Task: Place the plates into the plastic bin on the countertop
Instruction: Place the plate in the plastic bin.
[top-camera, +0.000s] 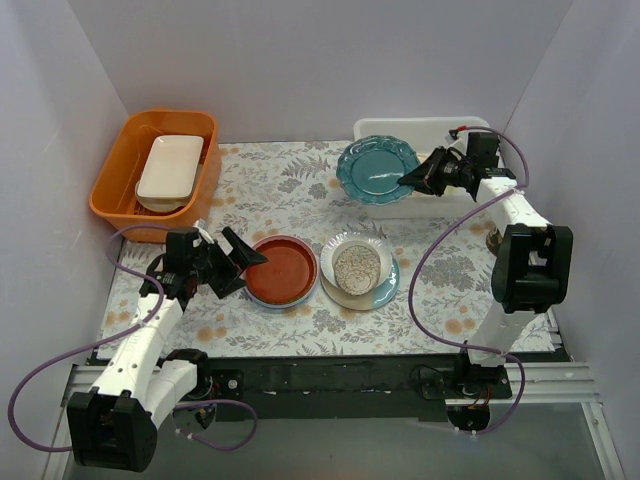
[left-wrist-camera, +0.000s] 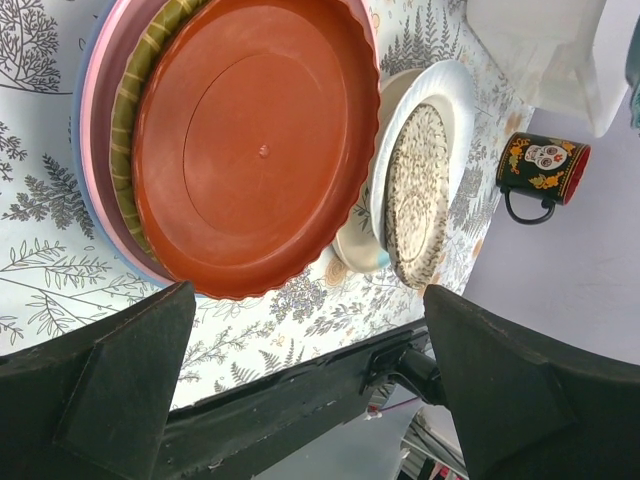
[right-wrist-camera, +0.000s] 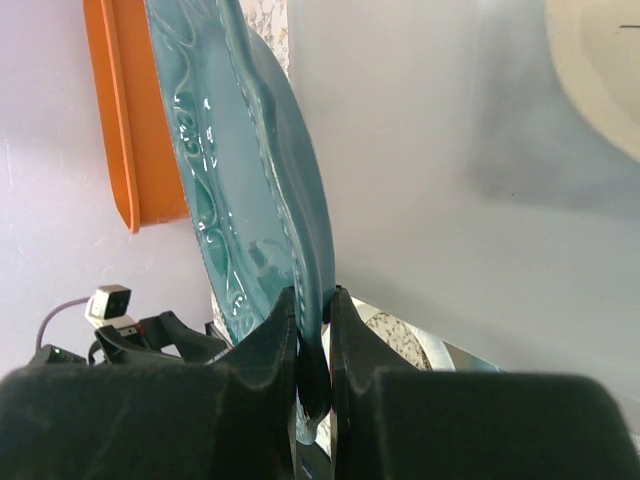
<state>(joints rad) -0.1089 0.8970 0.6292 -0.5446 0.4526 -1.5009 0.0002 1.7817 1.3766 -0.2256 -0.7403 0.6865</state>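
Note:
My right gripper is shut on the rim of the teal scalloped plate and holds it over the near-left part of the white plastic bin; the pinch shows in the right wrist view, the plate edge-on. A red-brown plate tops a stack of pink and light blue plates on the countertop. Beside it a speckled plate lies on a white and a light blue one. My left gripper is open just left of the red-brown plate, touching nothing.
An orange tub at the back left holds a white rectangular dish. A dark mug with a skull print stands at the right edge of the countertop. White walls close in on three sides.

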